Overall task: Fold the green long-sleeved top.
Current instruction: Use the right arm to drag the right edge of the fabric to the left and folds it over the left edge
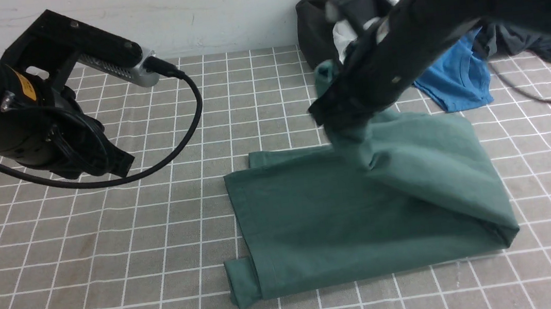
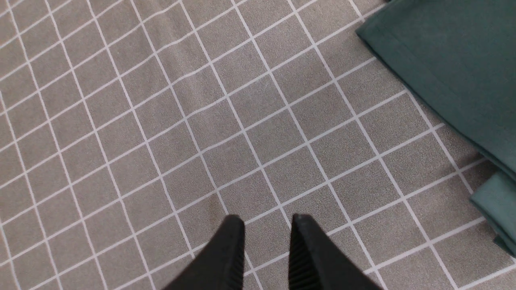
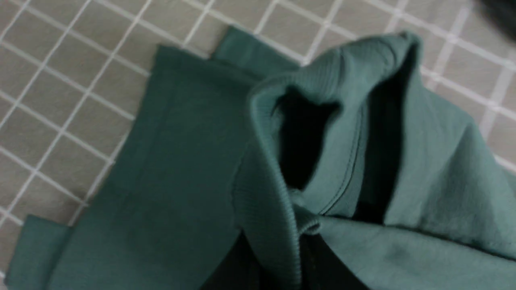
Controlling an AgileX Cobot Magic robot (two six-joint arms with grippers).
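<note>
Right gripper (image 1: 334,116) clenched on the ribbed neckline of the green long-sleeved top (image 1: 335,220), holding that end up so the cloth tents off the grid mat (image 1: 110,256), likely to carry it over for a fold. Rest of top lies flat mid-mat. Left gripper (image 2: 267,245) slightly parted, empty, hovering beside the top's edge, clear of the lift.

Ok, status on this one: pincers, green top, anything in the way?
Left pincer open, empty, over mat. Right pincer shut on green top, ribbed edge raised. Blue t-shirt lies just behind.
</note>
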